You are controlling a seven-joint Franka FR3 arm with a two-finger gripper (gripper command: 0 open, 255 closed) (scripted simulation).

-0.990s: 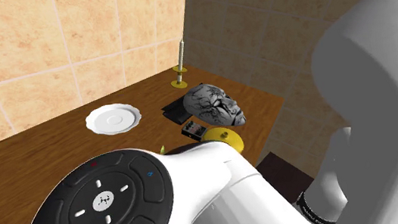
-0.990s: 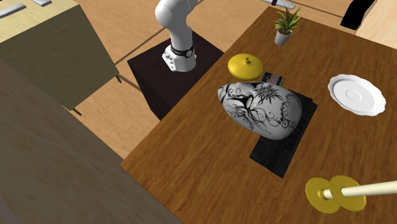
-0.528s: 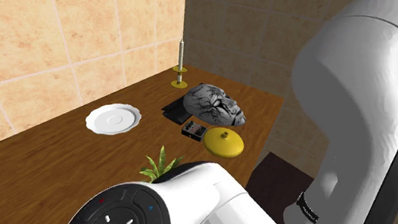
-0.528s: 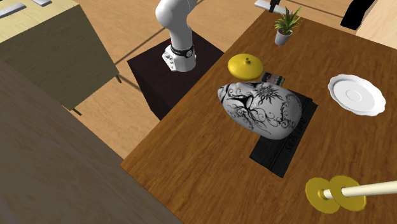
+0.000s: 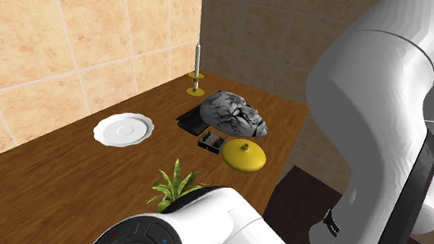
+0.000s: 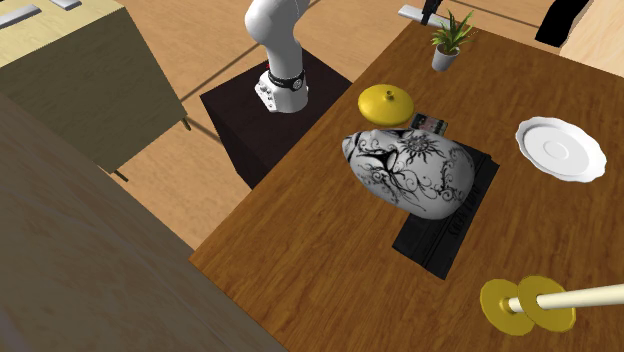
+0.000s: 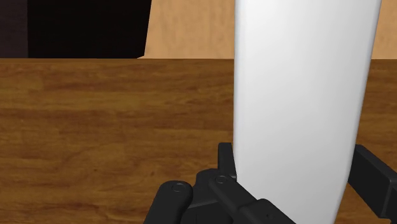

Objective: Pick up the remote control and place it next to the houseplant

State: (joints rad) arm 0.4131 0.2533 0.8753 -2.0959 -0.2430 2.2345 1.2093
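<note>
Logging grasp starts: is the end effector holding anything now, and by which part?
Yes, the remote control: it is held between the gripper's fingers. The end effector is near the houseplant.

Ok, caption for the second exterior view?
A small black device lies beside yellow lid and painted mask, houseplant farther along the table.

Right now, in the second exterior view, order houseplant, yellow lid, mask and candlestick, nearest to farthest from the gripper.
1. Houseplant, beside the gripper, view's top.
2. Yellow lid, just below it.
3. Patterned mask, centre.
4. Candlestick, bottom right.
</note>
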